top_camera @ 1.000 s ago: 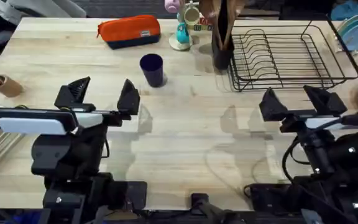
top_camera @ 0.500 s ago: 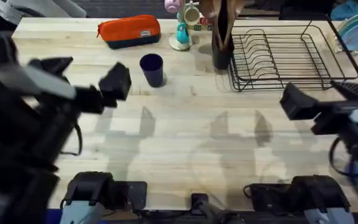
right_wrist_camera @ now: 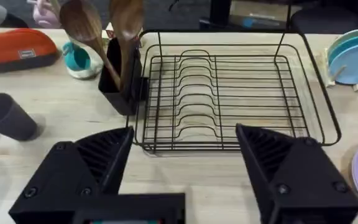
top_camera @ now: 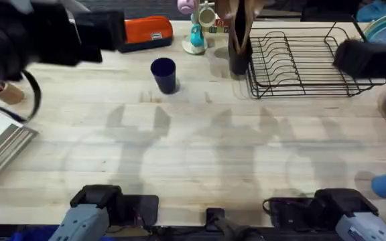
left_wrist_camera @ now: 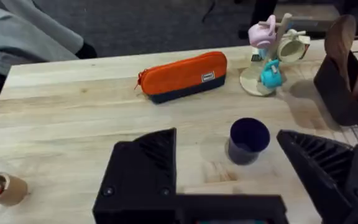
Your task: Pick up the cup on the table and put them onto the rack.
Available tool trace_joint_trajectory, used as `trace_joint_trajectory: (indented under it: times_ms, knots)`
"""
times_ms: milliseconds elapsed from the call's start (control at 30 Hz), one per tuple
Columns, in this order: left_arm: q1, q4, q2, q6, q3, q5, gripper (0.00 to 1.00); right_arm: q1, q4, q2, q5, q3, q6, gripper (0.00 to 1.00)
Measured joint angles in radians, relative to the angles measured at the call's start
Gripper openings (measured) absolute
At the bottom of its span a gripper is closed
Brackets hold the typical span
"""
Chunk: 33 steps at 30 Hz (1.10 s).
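The dark navy cup (top_camera: 164, 73) stands upright on the table (top_camera: 200, 147), left of the black wire rack (top_camera: 307, 60). My left gripper (left_wrist_camera: 225, 155) is open and empty, raised above the table, and the cup (left_wrist_camera: 248, 140) sits just beyond the gap between its fingers. My right gripper (right_wrist_camera: 185, 143) is also open and empty. It hangs above the table in front of the rack (right_wrist_camera: 229, 93), and the cup (right_wrist_camera: 8, 117) shows far to one side. In the overhead view both arms are large dark blurs, the left arm (top_camera: 39, 37) and the right arm (top_camera: 367, 57).
An orange pouch (top_camera: 139, 32) and a mug tree with pastel mugs (top_camera: 196, 27) stand behind the cup. A dark utensil holder with wooden spoons (top_camera: 238, 47) stands against the rack's left end. Plates (top_camera: 384, 30) lie at the far right, a cardboard tube (top_camera: 5, 92) at the left.
Both arms have risen nearly straight up from over the middle of the table; in the overhead view the left now shows at the upper left, the right over the rack's right end. The cup has not moved.
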Motion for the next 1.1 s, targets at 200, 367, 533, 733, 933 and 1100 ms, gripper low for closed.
trace_joint_trajectory:
  times_ms: [200,367,533,733,933,1100]
  knots:
    - [0.000,-0.084,0.105,0.000,0.108,0.000,0.993,0.000,-0.025,0.104,0.000,0.086,0.000,0.996]
    - [0.000,-0.089,0.129,0.000,0.110,0.000,0.993,0.000,-0.029,0.118,0.000,0.086,0.000,0.996]
    - [0.000,-0.092,0.127,0.000,0.110,0.000,0.993,0.000,-0.026,0.117,0.000,0.087,0.001,0.996]
    - [0.000,-0.091,0.128,0.000,0.110,0.000,0.993,0.000,-0.031,0.117,-0.001,0.087,0.059,0.996]
    - [0.000,-0.099,0.188,0.000,0.116,0.001,0.993,0.000,-0.032,0.118,-0.008,0.087,0.080,0.996]
    - [-0.026,-0.116,0.313,0.008,0.161,0.001,0.993,0.000,-0.032,0.134,-0.013,0.087,0.084,0.996]
